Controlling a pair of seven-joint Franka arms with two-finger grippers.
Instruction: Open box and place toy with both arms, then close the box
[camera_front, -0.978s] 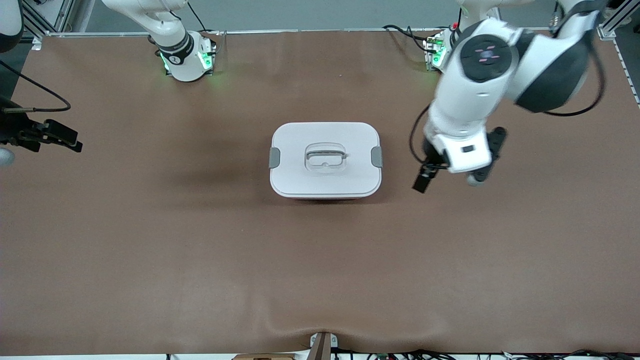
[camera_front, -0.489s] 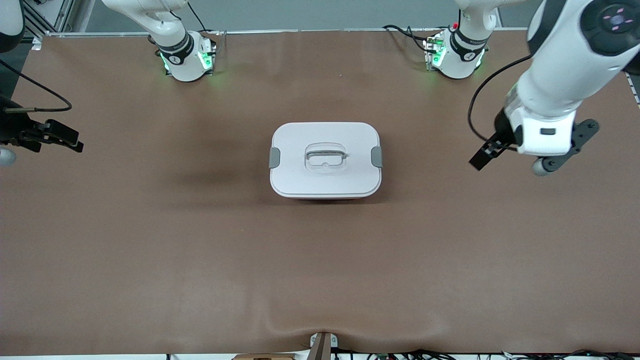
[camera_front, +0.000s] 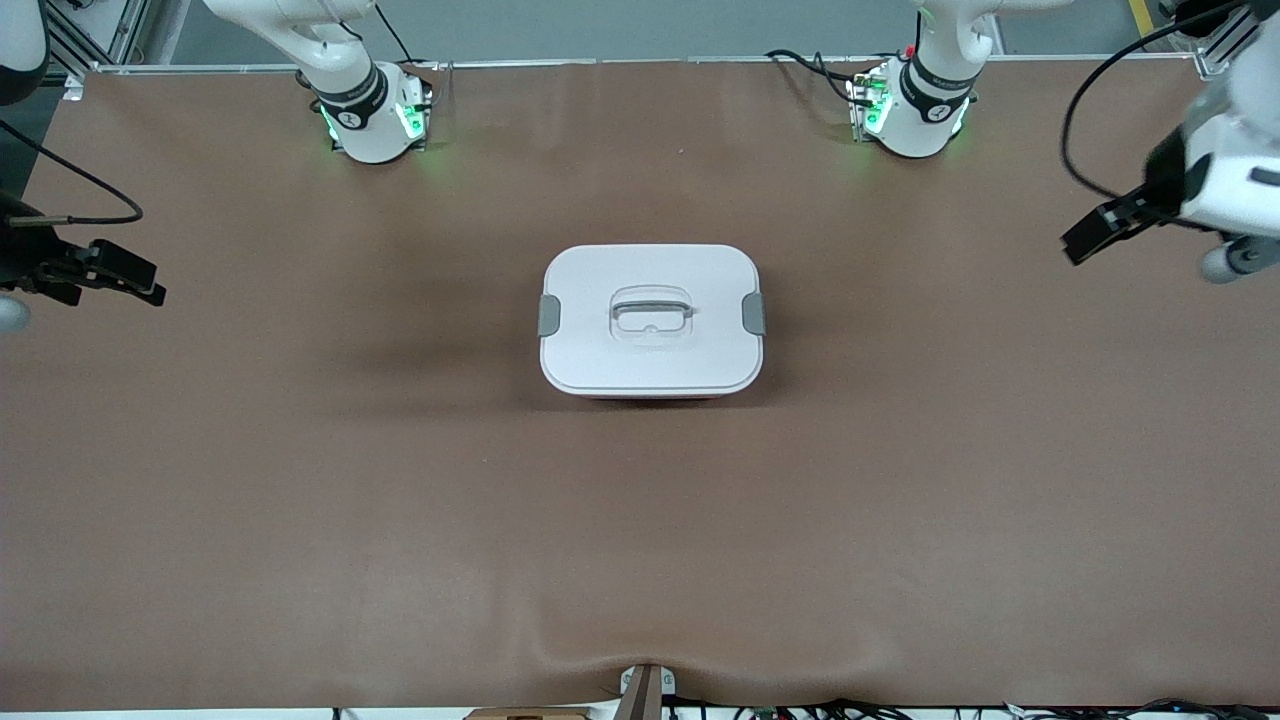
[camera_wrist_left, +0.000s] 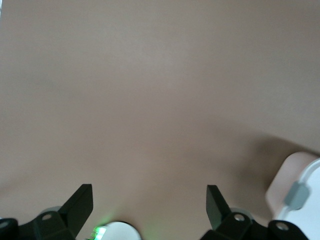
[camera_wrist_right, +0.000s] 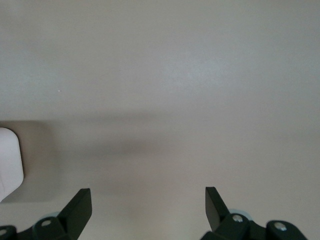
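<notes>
The box (camera_front: 651, 320) stands in the middle of the table, white lid on, both grey side latches (camera_front: 754, 314) against its ends. The toy is out of view. My left gripper (camera_front: 1085, 240) is open and empty over the table at the left arm's end, well away from the box. Its wrist view (camera_wrist_left: 150, 192) shows bare mat and one corner of the box (camera_wrist_left: 295, 192). My right gripper (camera_front: 150, 285) is open and empty, waiting over the right arm's end of the table. Its wrist view (camera_wrist_right: 148, 195) shows bare mat and an edge of the box (camera_wrist_right: 10, 165).
The brown mat (camera_front: 400, 500) covers the whole table. The two arm bases (camera_front: 370, 115) (camera_front: 915, 110) stand along the table edge farthest from the front camera. A small bracket (camera_front: 645, 690) sits at the nearest edge.
My left gripper has swung away from beside the box toward the left arm's end of the table. The right arm and the box have not moved.
</notes>
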